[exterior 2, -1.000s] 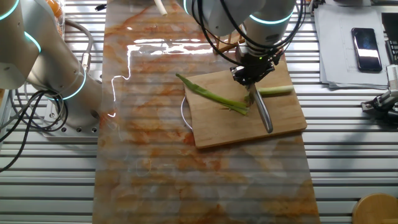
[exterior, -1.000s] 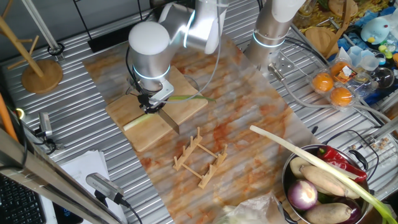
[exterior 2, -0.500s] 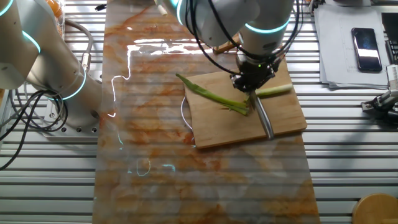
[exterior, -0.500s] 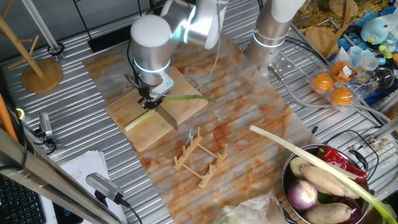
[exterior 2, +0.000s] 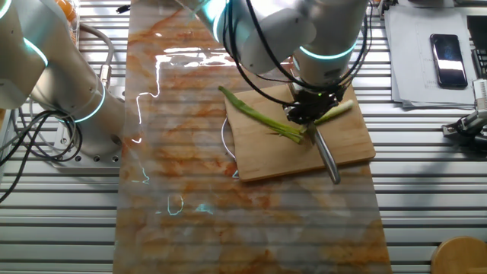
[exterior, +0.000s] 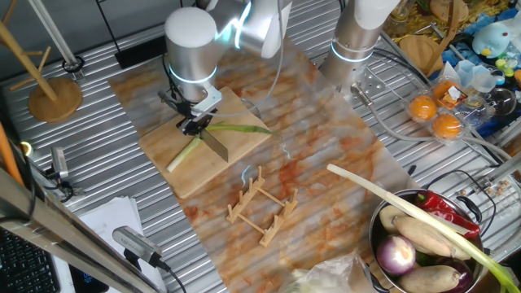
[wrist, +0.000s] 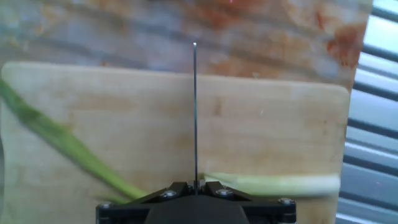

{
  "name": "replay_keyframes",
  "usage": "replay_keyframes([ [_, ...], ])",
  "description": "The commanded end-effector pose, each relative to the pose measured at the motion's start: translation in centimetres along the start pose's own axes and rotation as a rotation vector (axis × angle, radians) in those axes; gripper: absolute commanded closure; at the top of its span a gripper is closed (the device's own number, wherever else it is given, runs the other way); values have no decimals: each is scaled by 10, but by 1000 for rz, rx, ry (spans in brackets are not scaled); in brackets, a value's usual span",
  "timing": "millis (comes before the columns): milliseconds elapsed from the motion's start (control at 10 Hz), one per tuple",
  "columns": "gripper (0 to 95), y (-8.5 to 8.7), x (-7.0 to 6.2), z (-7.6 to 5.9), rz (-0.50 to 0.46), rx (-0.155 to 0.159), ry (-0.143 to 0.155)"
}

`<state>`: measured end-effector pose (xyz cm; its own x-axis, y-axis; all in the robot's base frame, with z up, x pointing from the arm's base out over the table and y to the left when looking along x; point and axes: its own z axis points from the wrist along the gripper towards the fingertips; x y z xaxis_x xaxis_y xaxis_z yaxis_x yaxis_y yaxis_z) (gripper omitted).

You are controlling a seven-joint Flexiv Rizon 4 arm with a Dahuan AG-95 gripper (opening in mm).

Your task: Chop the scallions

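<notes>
On the pale wooden cutting board (exterior 2: 346,144) the slim green-and-white scallion (exterior 2: 259,119) lies in two pieces, so one cut looks done. The gripper (exterior 2: 306,116) clamps a steel-bladed knife (exterior 2: 327,154) between the pieces; finer chopping seemingly remains.

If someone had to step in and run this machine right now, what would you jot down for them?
Gripper: shut on the knife, blade over the cutting board.
Scallions: cut in two, both on the board. Green leafy piece on one side of the blade, pale root piece on the other.
Done: one cut through the stalk.
Left: probably more cuts, as both pieces are long. Whether the blade touches the board is unclear.
</notes>
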<state>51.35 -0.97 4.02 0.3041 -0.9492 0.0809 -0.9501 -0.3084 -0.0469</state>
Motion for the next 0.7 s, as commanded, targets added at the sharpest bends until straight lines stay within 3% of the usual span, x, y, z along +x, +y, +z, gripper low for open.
replay_keyframes([
  [100,950,-2,-2,3,21,-5,-32],
  [300,950,-4,-6,3,24,-11,-28],
  [500,950,-6,-10,3,22,-10,-46],
  [700,950,-10,-21,0,22,-25,-39],
])
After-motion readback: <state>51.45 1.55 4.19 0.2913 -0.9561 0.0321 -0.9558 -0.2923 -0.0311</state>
